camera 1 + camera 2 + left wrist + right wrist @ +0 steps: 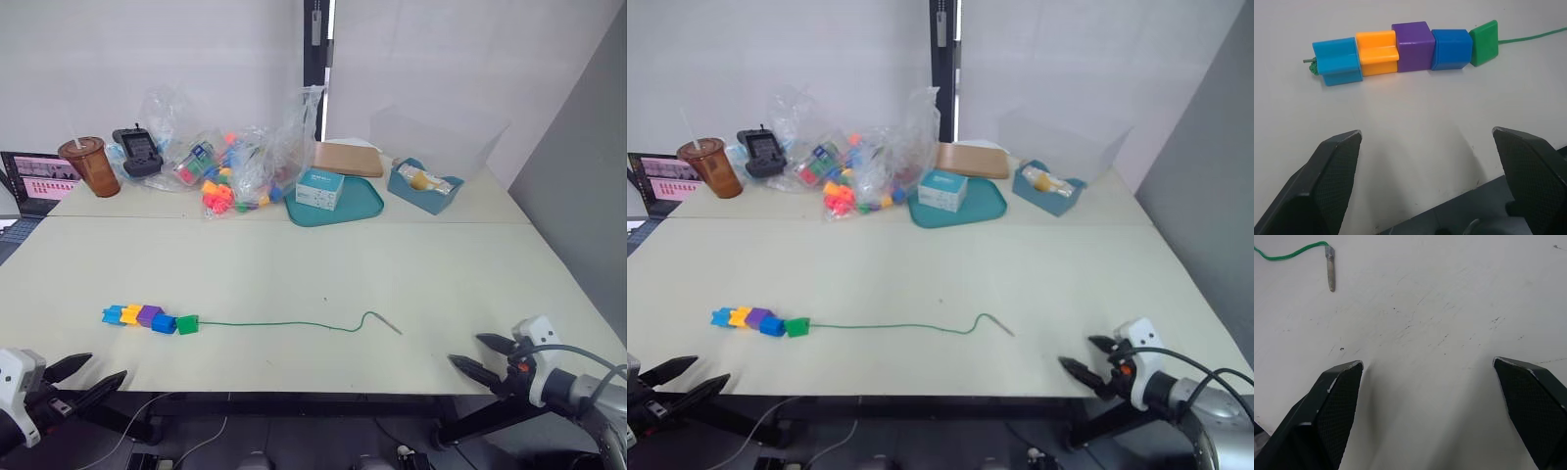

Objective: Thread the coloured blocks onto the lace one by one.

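Light: I see bright, even illumination, apparently from overhead.
Shadows: soft and faint; in my wrist views a pale shadow lies on the table (pixel 1415 132) ahead of each finger.
Glare: none I can spot.
Focus: blocks (pixel 1400 49) crisp; near fingers slightly soft.

The lace (pixel 294 324) vanishes inside the row of coloured blocks (pixel 149 317), so its run through them cannot be seen. In the left wrist view it is cut off by the edge at about two o'clock. A laptop (pixel 34 182) at the table's (pixel 294 264) nine o'clock side is cropped by the edge. The contents of the crinkly plastic bags (pixel 230 162) at twelve o'clock are too jumbled to sort out.
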`<state>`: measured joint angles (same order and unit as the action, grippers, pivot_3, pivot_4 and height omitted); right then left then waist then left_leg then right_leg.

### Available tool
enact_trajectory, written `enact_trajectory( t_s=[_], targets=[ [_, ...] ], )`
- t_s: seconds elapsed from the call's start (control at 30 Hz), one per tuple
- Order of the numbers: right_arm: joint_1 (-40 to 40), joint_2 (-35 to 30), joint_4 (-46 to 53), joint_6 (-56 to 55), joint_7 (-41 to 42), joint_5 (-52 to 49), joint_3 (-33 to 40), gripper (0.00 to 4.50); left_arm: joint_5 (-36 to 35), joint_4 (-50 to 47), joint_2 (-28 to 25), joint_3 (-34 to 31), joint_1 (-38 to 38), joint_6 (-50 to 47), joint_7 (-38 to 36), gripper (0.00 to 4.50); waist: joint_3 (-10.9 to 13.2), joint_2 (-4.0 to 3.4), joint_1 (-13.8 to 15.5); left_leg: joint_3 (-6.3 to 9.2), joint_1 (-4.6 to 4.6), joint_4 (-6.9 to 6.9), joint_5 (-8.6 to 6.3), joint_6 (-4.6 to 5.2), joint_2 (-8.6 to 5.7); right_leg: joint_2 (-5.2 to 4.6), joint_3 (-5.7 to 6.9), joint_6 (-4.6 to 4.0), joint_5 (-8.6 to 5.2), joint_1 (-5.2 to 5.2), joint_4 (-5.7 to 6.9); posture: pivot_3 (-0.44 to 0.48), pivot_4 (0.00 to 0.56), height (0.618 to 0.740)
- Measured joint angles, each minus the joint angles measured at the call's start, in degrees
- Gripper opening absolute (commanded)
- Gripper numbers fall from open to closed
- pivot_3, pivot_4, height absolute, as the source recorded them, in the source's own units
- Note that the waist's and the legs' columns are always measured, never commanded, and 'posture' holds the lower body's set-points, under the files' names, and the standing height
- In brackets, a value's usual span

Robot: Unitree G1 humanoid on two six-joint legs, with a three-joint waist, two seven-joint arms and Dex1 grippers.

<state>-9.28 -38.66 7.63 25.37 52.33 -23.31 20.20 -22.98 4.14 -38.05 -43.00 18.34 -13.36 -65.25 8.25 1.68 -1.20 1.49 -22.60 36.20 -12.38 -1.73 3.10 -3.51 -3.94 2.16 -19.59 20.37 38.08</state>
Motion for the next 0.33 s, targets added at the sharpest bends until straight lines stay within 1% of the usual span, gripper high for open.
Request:
enact_trajectory(
  t_s=[0.33],
  targets=[
    [1.0,0.0,-0.7,-0.9,0.0,-0.1,-1.4,4.48,-1.7,0.8,-1.2,1.4,0.3,0.8,1.4,4.50,0.0,0.00,0.0,0.00,0.00,-0.01,0.00,0.00,0.00,-0.01,0.00,0.00,0.00,0.00,-0.01,0.000,0.150,0.740]
  ],
)
